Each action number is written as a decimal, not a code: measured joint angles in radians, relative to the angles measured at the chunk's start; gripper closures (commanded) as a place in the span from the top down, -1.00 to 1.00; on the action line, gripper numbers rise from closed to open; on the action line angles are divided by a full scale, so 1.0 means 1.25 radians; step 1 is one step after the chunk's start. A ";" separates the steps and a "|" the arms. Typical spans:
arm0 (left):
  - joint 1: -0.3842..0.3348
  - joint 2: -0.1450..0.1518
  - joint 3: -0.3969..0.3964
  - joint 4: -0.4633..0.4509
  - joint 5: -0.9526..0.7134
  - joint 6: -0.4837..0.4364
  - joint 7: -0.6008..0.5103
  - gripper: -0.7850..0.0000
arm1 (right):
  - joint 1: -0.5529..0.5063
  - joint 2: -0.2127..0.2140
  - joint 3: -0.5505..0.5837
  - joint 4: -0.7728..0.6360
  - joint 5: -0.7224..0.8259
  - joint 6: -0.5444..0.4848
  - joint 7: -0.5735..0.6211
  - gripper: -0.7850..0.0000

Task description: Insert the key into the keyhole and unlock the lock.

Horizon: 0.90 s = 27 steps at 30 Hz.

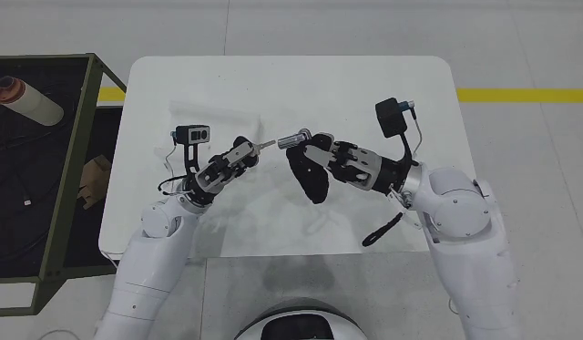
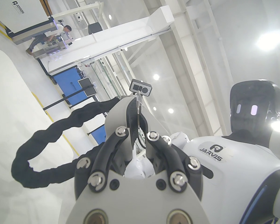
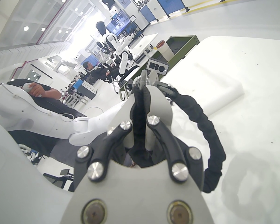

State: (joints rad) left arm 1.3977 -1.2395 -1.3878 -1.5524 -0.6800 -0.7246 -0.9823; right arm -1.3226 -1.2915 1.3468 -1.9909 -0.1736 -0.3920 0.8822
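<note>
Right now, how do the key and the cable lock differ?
The key is a thin, bare metal blade in the left gripper; the cable lock is bulkier and black-sleeved, in the right gripper. The key is straight; the cable lock curves in a loop. Both are clamped above the table, facing each other, seemingly not yet joined.

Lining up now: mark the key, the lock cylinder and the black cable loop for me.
key [image 1: 264, 145], top view, on its bare blade.
lock cylinder [image 1: 291, 140], top view, on its metal barrel.
black cable loop [image 1: 314, 185], top view, on its sleeved bend.
</note>
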 measured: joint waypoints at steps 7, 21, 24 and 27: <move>0.000 0.002 0.004 -0.002 0.016 0.003 -0.002 -1.00 | 0.001 0.008 -0.002 -0.007 -0.003 0.006 -0.001 -1.00; 0.003 0.004 0.007 -0.007 0.029 -0.005 0.005 -1.00 | 0.013 0.020 -0.020 -0.007 -0.009 0.022 -0.005 -1.00; 0.005 0.005 0.008 -0.007 0.027 -0.004 0.007 -1.00 | 0.015 0.023 -0.017 -0.007 -0.004 0.023 -0.005 -1.00; 0.005 0.006 0.009 -0.009 0.022 0.002 0.004 -1.00 | 0.016 0.027 -0.011 -0.007 0.009 0.027 0.005 -1.00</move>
State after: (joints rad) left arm 1.4040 -1.2325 -1.3771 -1.5631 -0.6528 -0.7219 -0.9771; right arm -1.3020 -1.2580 1.3330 -1.9993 -0.1618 -0.3582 0.8883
